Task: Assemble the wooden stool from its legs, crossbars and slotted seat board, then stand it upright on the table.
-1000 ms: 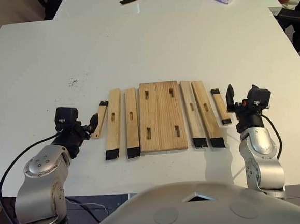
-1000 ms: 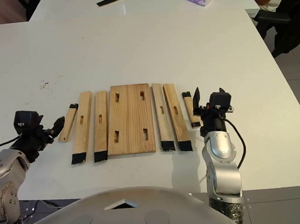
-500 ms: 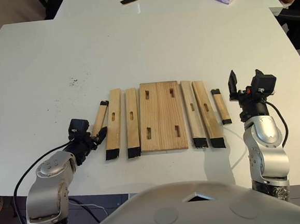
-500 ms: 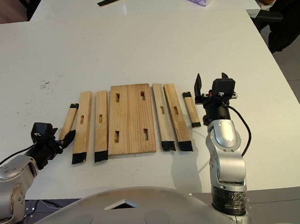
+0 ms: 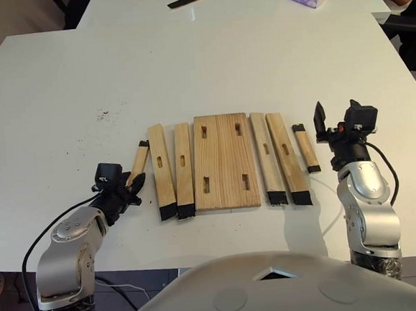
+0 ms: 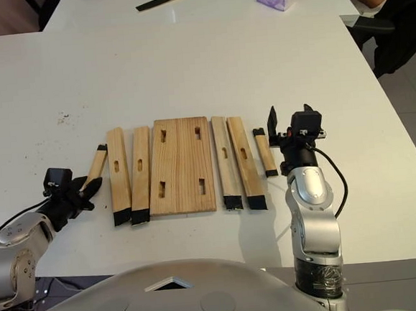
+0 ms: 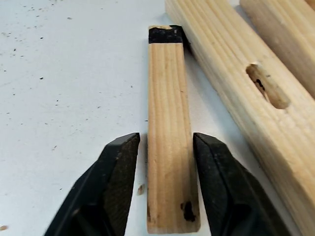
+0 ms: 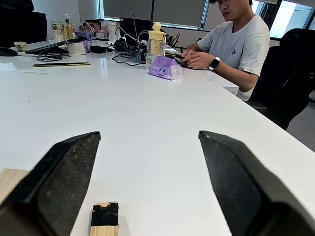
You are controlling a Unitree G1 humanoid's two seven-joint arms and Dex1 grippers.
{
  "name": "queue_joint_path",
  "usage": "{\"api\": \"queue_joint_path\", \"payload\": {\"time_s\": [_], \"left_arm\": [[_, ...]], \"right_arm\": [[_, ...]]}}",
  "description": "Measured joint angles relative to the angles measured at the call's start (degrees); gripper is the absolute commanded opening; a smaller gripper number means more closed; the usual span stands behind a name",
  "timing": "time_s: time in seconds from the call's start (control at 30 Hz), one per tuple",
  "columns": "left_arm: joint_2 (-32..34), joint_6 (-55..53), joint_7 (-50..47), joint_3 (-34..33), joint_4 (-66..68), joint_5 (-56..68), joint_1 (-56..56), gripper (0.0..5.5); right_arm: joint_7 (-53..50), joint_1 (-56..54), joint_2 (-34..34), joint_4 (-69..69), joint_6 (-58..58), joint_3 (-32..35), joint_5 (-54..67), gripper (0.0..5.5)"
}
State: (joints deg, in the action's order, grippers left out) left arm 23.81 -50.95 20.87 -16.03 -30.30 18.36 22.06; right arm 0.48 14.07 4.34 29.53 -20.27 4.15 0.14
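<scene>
Straddling the short crossbar (image 7: 169,88), left gripper (image 7: 166,141) jaws sit spread — right gripper (image 8: 147,137) jaws gape above the counter (image 5: 187,71).

Seat board (image 5: 224,161): pale bare wood, matt, grain running lengthwise. Crossbar (image 7: 169,123) is the same raw timber, black-coated at the tip (dark speck near the cut end). Left gripper (image 7: 166,140), fingers (image 7: 115,182) matt black plastic. Table (image 5: 208,69): smooth white, faint sheen.
</scene>
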Motion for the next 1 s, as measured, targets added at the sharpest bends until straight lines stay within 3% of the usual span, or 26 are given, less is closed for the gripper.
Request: {"api": "queue_joint_path", "payload": {"time_s": [0.37, 0.47, 0.6, 0.8, 0.9, 1.0], "left_arm": [[-0.5, 12.6, -3.5, 2.6, 3.5, -5.1, -2.3, 1.29], [-2.6, 11.4, -4.9, -4.0, 0.4, 4.4, -15.3, 1.29], [-2.7, 8.6, -3.7, -6.0, -6.7, 23.7, -26.8, 1.29], [-1.1, 5.5, 0.7, -4.4, -11.0, 47.9, -29.4, 1.29], [1.8, 3.7, 4.0, -0.8, -12.5, 59.4, -30.8, 1.29], [4.8, 2.5, 8.6, 3.3, -13.3, 63.1, -32.8, 1.29]], "right_arm": [[2.1, -4.3, 2.3, -0.8, 0.0, 2.1, 1.4, 3.69], [9.9, -9.6, 6.1, 0.0, -0.6, 5.5, 10.4, 3.69], [18.2, -14.9, 10.7, 0.9, -6.2, 9.5, 24.5, 3.69], [31.2, -18.6, 19.5, 1.3, -19.6, 11.9, 52.3, 3.69], [41.7, -24.7, 28.3, 1.5, -28.2, 11.6, 67.0, 3.69], [46.4, -30.7, 32.9, 1.7, -31.4, 9.8, 72.1, 3.69]]}}
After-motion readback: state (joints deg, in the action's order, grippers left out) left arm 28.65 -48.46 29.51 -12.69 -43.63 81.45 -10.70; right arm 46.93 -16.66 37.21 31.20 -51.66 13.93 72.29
